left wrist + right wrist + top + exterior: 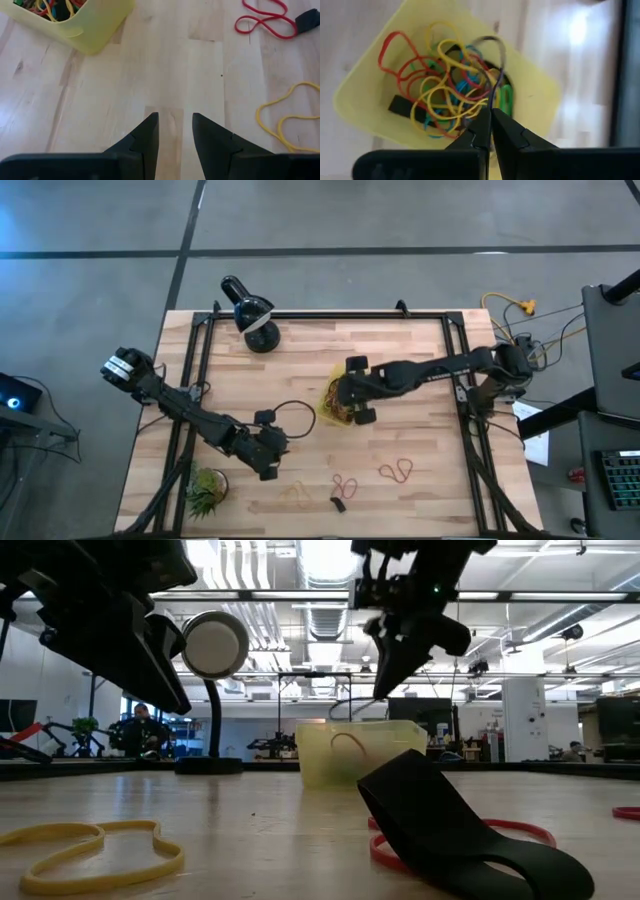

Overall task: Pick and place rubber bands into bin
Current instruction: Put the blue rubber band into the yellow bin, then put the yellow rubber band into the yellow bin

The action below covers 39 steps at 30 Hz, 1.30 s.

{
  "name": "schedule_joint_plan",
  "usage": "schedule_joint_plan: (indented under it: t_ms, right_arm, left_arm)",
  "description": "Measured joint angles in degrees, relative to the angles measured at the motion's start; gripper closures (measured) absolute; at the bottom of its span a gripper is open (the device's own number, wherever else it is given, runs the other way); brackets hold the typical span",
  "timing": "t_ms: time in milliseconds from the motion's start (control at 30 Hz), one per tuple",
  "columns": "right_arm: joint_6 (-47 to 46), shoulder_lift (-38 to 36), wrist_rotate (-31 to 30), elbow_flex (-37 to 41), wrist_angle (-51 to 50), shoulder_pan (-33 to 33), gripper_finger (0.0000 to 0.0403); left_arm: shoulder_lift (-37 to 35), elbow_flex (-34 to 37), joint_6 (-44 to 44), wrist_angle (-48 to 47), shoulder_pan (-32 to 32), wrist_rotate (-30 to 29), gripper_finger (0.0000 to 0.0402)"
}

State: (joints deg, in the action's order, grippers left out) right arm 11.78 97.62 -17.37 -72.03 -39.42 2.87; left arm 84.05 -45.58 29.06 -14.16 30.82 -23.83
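The yellow bin sits mid-table and holds a tangle of red, yellow, green and blue rubber bands. My right gripper hovers just above it, shut on a thin dark band. More bands lie flat near the table's near edge: two red ones, a wide black one and a yellow one. My left gripper is open over bare wood, left of those bands and nearer than the bin, touching nothing. My right gripper pinches a thin dark rubber band between its two fingertips, coming from above and pointing down into the bin. The band's loop hangs below the fingers, over the pile of bands in the bin.
A black domed lamp stands by the far edge, and a black cable loops out over the wood from my left arm. A small spiky green plant sits at the near left corner. Bare wood lies between the bin and the loose bands.
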Motion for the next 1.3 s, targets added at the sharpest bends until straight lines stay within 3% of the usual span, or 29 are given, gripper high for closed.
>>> schedule_joint_plan:
  t_ms: [233,467,633,933,1300]
  right_arm:
    - [-0.24,0.04,8.5,1.96,0.67,-2.99,0.036]
    - [-1.47,0.04,8.49,2.01,1.42,-2.93,0.0286]
    - [-4.15,0.04,8.69,2.04,0.39,-1.11,0.0259]
    - [-5.38,0.02,9.04,2.26,0.55,7.86,0.0263]
    - [-18.53,-0.02,8.38,6.4,0.73,16.42,0.0285]
  left_arm:
    - [0.0,0.0,-0.02,0.0,-0.02,0.0,0.0299]
    - [-0.04,-0.17,0.0,0.28,-0.06,1.41,0.0299]
    - [-0.09,0.24,-0.44,3.91,0.16,7.82,0.0299]
    - [3.08,0.4,-5.58,14.65,2.0,15.84,0.0299]
    - [10.48,-0.91,-1.18,16.63,3.44,16.71,0.0299]
